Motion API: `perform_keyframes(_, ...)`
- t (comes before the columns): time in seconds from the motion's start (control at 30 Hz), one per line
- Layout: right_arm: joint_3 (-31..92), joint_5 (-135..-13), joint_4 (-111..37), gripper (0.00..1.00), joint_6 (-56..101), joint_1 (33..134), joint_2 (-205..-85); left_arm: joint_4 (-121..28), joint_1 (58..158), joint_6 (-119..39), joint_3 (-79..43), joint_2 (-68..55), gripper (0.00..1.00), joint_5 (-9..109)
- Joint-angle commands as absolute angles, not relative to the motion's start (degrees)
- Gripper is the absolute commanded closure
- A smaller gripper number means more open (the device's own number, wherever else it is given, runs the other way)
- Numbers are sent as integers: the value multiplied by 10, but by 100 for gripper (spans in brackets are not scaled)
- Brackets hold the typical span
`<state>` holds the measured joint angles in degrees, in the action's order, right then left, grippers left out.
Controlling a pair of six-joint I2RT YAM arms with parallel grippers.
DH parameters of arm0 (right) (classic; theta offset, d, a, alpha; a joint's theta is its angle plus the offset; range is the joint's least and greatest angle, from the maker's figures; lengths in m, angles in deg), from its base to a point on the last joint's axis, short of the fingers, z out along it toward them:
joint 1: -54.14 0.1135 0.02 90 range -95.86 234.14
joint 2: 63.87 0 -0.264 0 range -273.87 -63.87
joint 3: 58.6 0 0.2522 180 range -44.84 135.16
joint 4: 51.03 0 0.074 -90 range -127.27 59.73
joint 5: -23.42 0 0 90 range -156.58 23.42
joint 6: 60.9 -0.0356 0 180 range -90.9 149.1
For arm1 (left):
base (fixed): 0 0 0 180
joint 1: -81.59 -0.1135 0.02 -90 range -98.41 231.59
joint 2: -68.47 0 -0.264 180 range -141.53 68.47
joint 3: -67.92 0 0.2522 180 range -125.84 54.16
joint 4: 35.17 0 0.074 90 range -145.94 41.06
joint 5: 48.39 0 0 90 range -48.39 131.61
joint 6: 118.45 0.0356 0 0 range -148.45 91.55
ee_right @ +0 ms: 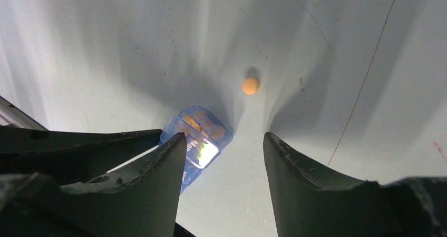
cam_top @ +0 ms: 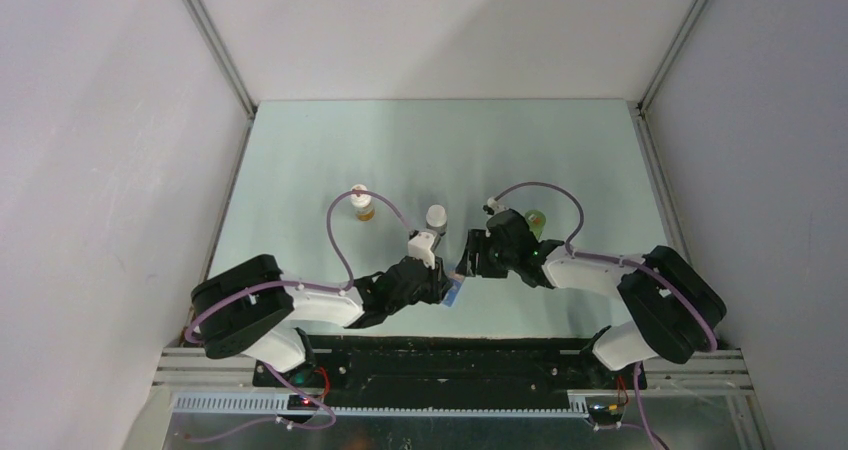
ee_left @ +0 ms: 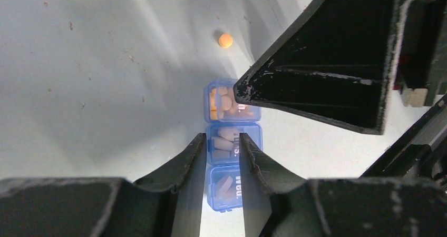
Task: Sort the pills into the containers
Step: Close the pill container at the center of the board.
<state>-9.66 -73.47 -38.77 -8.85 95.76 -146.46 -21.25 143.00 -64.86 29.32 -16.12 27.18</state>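
Note:
The translucent blue pill box lies on the table, and three compartments show in the left wrist view. The far one holds orange-yellow pills, the nearer two pale pieces. My left gripper has its jaws drawn close on the middle compartment, and the right finger overlaps the lid. One loose pill lies on the table beyond the box. It also shows in the right wrist view, ahead of my right gripper, which is open and empty just above the table beside the box's end. In the top view both grippers, left and right, meet at the box.
A white-capped bottle with orange contents and a white-capped grey bottle stand behind the left arm. A green bottle stands behind the right wrist. White walls enclose the pale green table.

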Motion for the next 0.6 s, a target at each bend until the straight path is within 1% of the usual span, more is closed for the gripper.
perform_keyframes(0.0, -74, -721, -396, 41, -88, 967, -1484, -216, 1432, -626, 310, -145, 66, 264)
perform_keyframes(0.07, -74, -724, -391, 43, -83, 971, -1491, -221, 1432, -629, 312, -139, 65, 255)
perform_keyframes(0.13, -72, -730, -385, 49, -79, 971, -1499, -227, 1432, -632, 313, -129, 63, 247)
perform_keyframes(0.27, -72, -734, -381, 53, -73, 974, -1512, -232, 1432, -634, 313, -110, 58, 239)
perform_keyframes(0.43, -72, -735, -381, 55, -69, 976, -1510, -231, 1432, -649, 313, -86, 46, 223)
perform_keyframes(0.5, -72, -736, -381, 55, -69, 977, -1507, -232, 1432, -660, 315, -76, 44, 210)
perform_keyframes(0.57, -72, -736, -381, 55, -68, 977, -1502, -239, 1432, -674, 313, -67, 44, 194)
